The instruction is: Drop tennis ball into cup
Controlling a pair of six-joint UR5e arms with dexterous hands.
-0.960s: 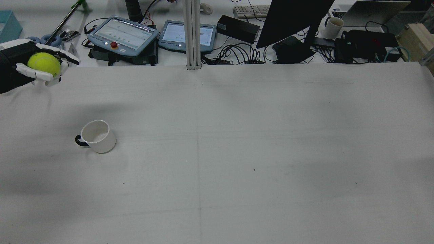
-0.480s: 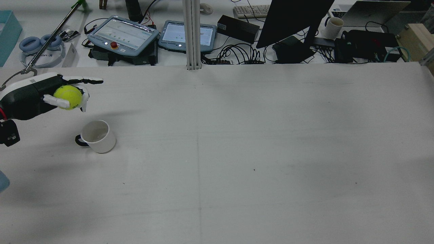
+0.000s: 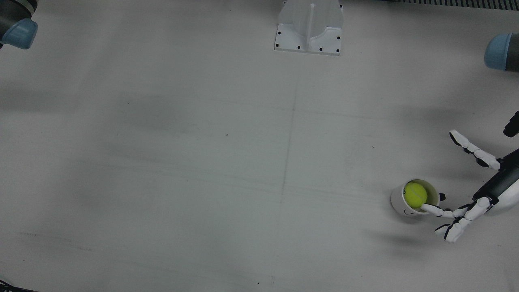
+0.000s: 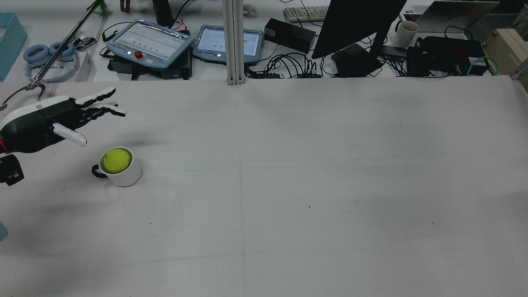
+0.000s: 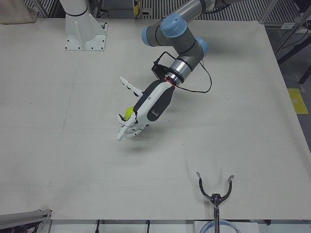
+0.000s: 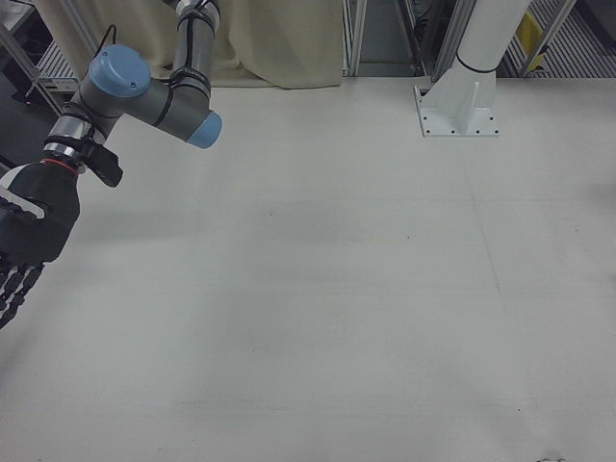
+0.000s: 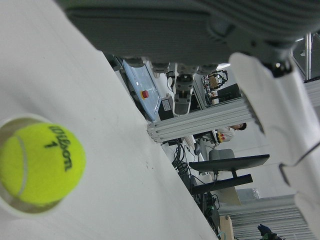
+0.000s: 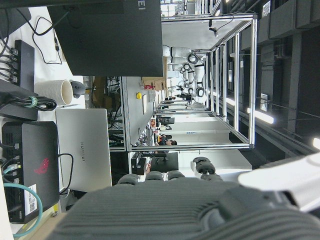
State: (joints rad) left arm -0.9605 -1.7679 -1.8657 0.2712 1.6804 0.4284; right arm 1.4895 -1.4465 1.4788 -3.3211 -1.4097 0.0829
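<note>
A yellow-green tennis ball [image 4: 116, 160] lies inside a white cup [image 4: 126, 176] with a dark handle, which stands upright on the left part of the table. My left hand [image 4: 53, 117] hovers just beyond and left of the cup, open and empty, with its fingers spread. In the front view the ball [image 3: 415, 194] fills the cup [image 3: 398, 204], and one fingertip of the left hand [image 3: 486, 190] reaches over the rim. The left hand view shows the ball [image 7: 40, 165] in the cup [image 7: 17, 211]. My right hand [image 6: 29, 236] hangs open at the table's other side.
A grabber tool [image 5: 214, 194] lies at the operators' edge of the table, near my left hand. The post base [image 3: 309, 26] stands at the robot's edge. Teach pendants [image 4: 150, 41], a monitor [image 4: 354, 24] and cables sit beyond the table.
My left hand carried the ball down toward the cup, then opened. The ball left the hand and now sits in the cup. The cup has not moved.
</note>
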